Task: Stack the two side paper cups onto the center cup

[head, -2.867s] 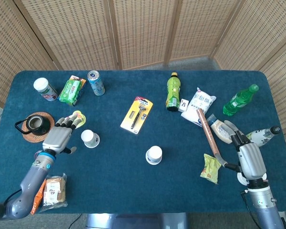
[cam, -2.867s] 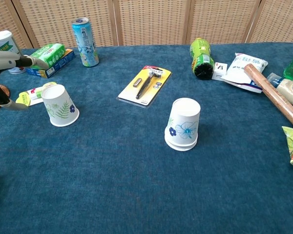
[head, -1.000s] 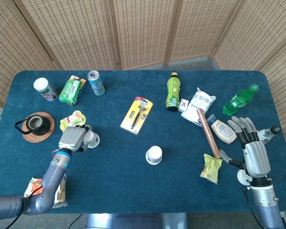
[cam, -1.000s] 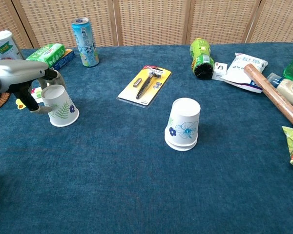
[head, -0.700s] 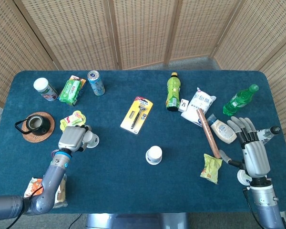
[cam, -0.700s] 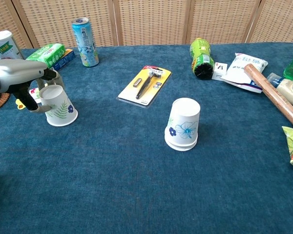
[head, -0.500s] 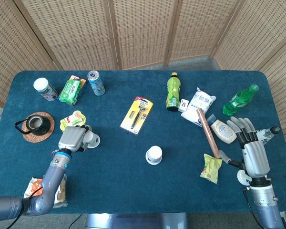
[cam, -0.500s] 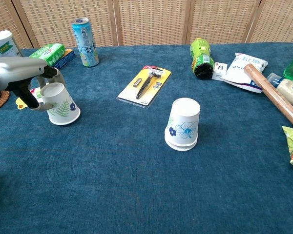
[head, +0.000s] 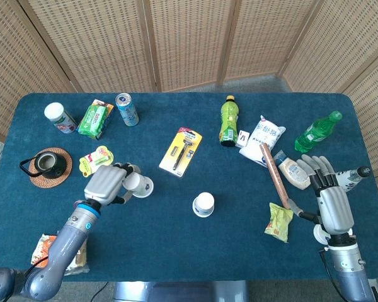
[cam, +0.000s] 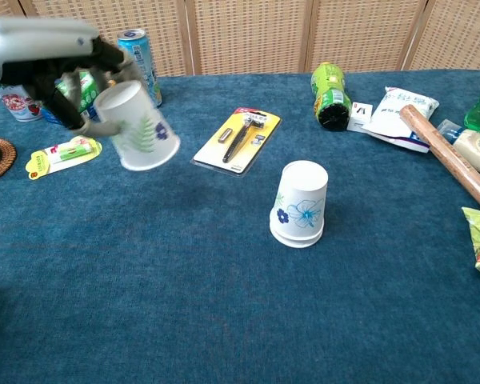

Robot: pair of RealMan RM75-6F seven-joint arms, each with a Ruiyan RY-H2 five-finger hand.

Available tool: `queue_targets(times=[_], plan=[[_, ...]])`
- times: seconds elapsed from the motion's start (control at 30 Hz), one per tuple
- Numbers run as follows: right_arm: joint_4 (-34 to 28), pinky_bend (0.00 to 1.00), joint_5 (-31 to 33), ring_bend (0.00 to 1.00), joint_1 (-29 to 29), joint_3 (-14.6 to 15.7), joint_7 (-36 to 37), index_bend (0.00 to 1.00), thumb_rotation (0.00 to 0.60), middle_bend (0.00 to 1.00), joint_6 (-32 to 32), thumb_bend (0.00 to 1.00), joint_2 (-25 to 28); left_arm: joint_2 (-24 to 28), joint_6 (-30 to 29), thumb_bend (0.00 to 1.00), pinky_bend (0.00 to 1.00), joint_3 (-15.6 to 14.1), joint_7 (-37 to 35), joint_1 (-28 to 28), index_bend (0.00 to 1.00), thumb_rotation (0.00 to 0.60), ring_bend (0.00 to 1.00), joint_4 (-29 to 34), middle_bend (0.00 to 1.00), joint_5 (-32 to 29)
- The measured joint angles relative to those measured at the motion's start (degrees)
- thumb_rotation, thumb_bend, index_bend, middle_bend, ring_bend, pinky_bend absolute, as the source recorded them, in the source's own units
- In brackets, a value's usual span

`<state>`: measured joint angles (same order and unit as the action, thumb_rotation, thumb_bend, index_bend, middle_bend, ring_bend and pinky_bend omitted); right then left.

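My left hand [head: 107, 184] grips a white paper cup with a green leaf print [cam: 140, 128], mouth-down and tilted, lifted off the cloth. This held cup [head: 140, 185] hangs left of the center cup [head: 203, 204]. The center cup [cam: 302, 204] stands upside down mid-table with a blue flower print, and a doubled rim at its base shows one cup nested over another. In the chest view the left hand [cam: 60, 56] is at the upper left and blurred. My right hand [head: 331, 202] hovers at the table's right edge, fingers spread, holding nothing.
A yellow razor pack [head: 181, 151] lies to the right of the held cup, a little further back. A green bottle [head: 227, 121], a wooden rod [head: 274, 175] and a snack bag [head: 278, 222] lie to the right. A can [cam: 139, 68] and a coaster [head: 50, 167] are at the left.
My left hand closed on the left cup, lifted it off the table and carried it right, toward the center cup. The right hand stayed put.
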<state>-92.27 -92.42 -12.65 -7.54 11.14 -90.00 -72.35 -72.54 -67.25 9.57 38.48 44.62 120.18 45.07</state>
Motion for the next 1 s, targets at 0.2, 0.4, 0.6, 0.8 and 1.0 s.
queue_targets(times=[0.2, 0.4, 0.6, 0.8, 1.0], plan=[[0.6, 0.01, 0.7, 0.0, 0.2, -0.6, -0.7, 0.11, 0.6, 0.05, -0.6, 0.27, 0.0, 0.0, -1.9, 0.42, 0.53, 2.9, 5.5, 4.5, 0.31, 0.6, 0.37, 6.2, 0.38, -0.8], [0.8, 0.0, 1.7, 0.0, 0.5, -1.4, -1.1, 0.1, 0.6, 0.05, -1.2, 0.24, -0.1, -3.4, -4.0, 0.42, 0.53, 5.4, 10.8, 9.9, 0.31, 0.6, 0.37, 7.4, 0.38, -6.0], [0.8, 0.0, 1.6, 0.0, 0.9, -1.8, -1.1, 0.06, 0.6, 0.0, -2.2, 0.12, 0.0, -8.4, -5.1, 0.42, 0.53, 7.3, 13.2, 15.1, 0.31, 0.6, 0.37, 5.8, 0.38, -12.2], [0.4, 0.0, 2.4, 0.0, 1.1, -2.2, -0.8, 0.03, 0.6, 0.0, -2.1, 0.09, 0.2, -12.3, -6.7, 0.42, 0.53, 8.0, 15.6, 19.1, 0.31, 0.6, 0.37, 3.9, 0.38, -16.1], [0.0, 0.0, 2.2, 0.0, 1.2, -2.2, -0.3, 0.02, 0.6, 0.0, -2.3, 0.09, 0.6, -15.2, -7.5, 0.42, 0.53, 8.2, 16.6, 21.8, 0.31, 0.6, 0.37, 1.5, 0.38, -18.3]])
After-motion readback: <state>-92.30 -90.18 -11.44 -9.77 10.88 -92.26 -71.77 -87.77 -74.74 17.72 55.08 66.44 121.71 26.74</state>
